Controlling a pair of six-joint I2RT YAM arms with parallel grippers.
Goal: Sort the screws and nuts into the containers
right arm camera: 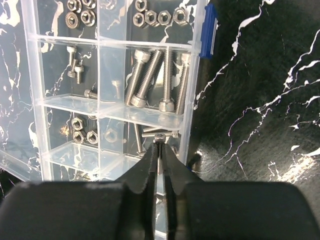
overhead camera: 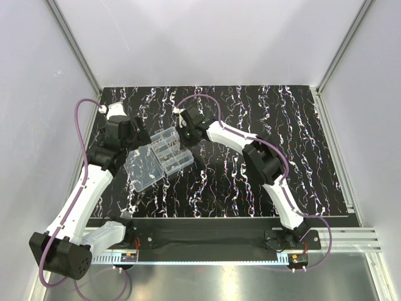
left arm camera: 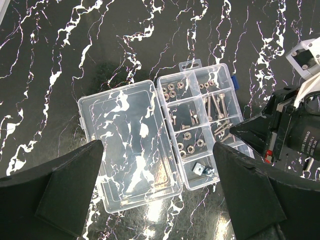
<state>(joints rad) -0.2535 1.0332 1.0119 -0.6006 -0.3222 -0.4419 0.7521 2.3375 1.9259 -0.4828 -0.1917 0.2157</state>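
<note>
Barely parted, right gripper (right arm camera: 159, 145) tips cover screw (right arm camera: 168, 133) by box (right arm camera: 193, 90) edge, grasp unclear; left gripper (left arm camera: 157, 144) spread wide above lid (left arm camera: 125, 145).

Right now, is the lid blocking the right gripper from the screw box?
No. The lid lies open flat beside the box, and the right gripper hangs right over the uncovered screws inside. Nothing visible sits between them.

Plain white walls (overhead camera: 207, 37) enclose the black, white-veined table (overhead camera: 301, 157). Aluminium frame rails (overhead camera: 75, 47) run up the corners. Lighting is even.
</note>
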